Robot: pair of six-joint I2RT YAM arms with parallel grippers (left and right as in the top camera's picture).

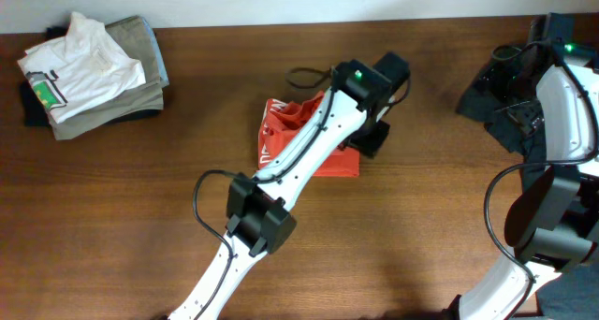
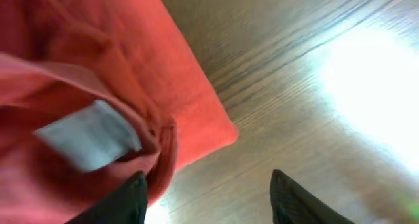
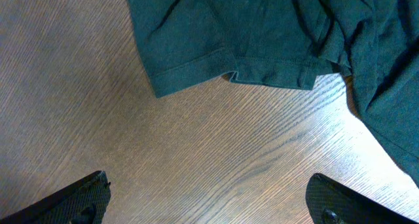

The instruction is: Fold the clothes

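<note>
Brown wood-grain surface (image 1: pixel 421 217) runs under everything. Nearest, in the right wrist view, the right pincer (image 3: pixel 216 207) hangs with its jaws spread wide over bare wood and grips nothing. Just beyond it lies the hemmed edge of a dark green garment (image 3: pixel 262 34).

The left pincer (image 2: pixel 206 207) is likewise parted and looks empty. One finger (image 2: pixel 124 198) is above the edge of the orange-red short-sleeved cotton T-shirt (image 2: pixel 190 106), the other is over bare wood. The shirt lies bunched in a rough rectangle at the middle of the surface, partly under the left arm.

It should handle as light, limp cloth that sags and creases rather than holding a shape. I judge a hem or corner, pinched through both layers, the best hold.

Only the left wrist view shows the white label (image 2: pixel 88 142) inside the folds. Only the overhead view shows the white lettering (image 1: pixel 266 144) and, at the far left corner, a white shirt with a green mark (image 1: pixel 80 63) on a khaki-grey folded garment (image 1: pixel 140 39).
</note>
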